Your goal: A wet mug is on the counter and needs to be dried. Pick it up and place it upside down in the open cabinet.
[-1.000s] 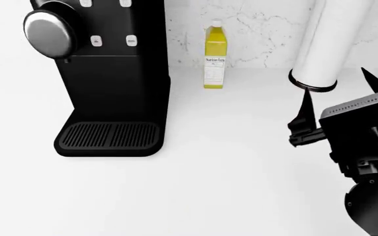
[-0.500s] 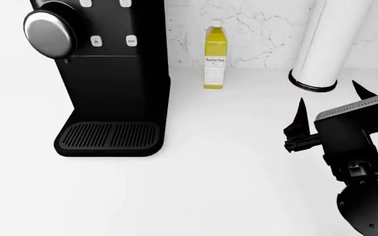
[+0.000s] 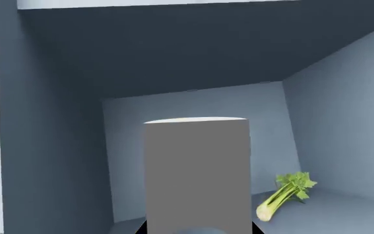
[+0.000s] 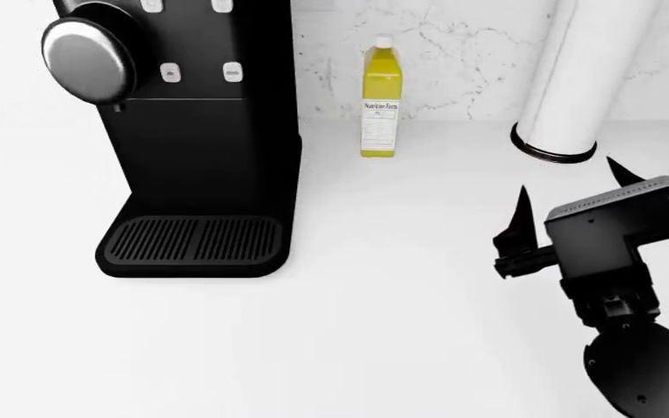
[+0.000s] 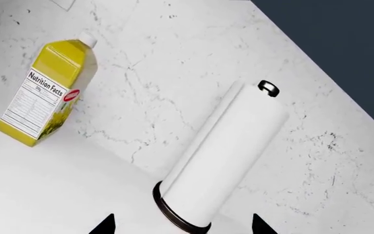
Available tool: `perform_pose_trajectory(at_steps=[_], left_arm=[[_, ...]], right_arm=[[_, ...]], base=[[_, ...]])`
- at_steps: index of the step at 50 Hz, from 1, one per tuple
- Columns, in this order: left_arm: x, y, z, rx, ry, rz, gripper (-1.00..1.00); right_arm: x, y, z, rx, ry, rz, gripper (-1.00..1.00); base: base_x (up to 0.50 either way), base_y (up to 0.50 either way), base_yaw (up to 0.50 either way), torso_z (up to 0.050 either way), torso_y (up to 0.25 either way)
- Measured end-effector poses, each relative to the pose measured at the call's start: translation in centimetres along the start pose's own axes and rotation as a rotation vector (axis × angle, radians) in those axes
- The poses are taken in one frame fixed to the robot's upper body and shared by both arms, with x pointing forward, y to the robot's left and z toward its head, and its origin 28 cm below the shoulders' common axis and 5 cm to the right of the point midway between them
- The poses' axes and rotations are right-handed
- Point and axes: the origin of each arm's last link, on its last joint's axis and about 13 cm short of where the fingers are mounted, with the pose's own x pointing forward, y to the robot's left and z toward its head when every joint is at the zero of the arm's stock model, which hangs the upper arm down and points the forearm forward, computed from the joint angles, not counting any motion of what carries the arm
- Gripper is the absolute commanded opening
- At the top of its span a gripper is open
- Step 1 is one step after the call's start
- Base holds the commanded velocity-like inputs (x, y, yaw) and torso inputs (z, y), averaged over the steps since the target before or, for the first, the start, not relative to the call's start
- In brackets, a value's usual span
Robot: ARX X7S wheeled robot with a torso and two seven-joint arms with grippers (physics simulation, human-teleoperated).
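The mug (image 3: 196,175) is inside the cabinet (image 3: 57,146), seen only in the left wrist view: a plain cylinder, grey in the shade, with a pale edge along its far end. Its handle is out of sight, and I cannot tell which end is the mouth. The dark tips of the left hand (image 3: 196,229) show against its two sides, clamped on it. A stalk of celery (image 3: 284,195) lies on the cabinet floor.

The head view shows none of that. It shows the white desk (image 4: 369,331) with a tall white paper roll (image 4: 584,70) standing on a black base ring at the marbled wall (image 4: 462,52). A yellow bottle (image 4: 381,96) stands well to the left of the roll, also at the wall, and a black coffee machine (image 4: 195,131) stands further left again.

The right hand (image 4: 567,176) hangs just in front of the roll, fingers spread wide with nothing between them. A second ago its left finger overlapped the roll's base ring; since then it has drawn back from the roll and a little leftward, and now stands clear of the ring. Nothing else on the desk has shifted.

The right wrist view looks between those parted fingertips at the roll, showing the roll's black top knob, which the head view cuts off.
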Motion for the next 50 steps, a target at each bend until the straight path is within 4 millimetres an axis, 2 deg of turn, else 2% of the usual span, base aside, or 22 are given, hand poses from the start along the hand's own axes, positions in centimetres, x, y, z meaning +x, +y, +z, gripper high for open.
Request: perform_pose_trajectory(at_steps=[27, 50], left_arm=[[3.4, 1.2, 0.8, 0.028, -0.021, 0.115, -1.00], [4.7, -0.7, 0.1, 0.020, -0.006, 0.071, -1.00]], right_arm=[[0.1, 1.3, -1.0, 0.022, 0.022, 0.024, 1.00], [0.1, 1.9, -1.4, 0.031, 0.033, 0.036, 1.00]], base=[[0.00, 0.00, 0.00, 0.000, 0.001], [0.00, 0.00, 0.00, 0.000, -0.031]])
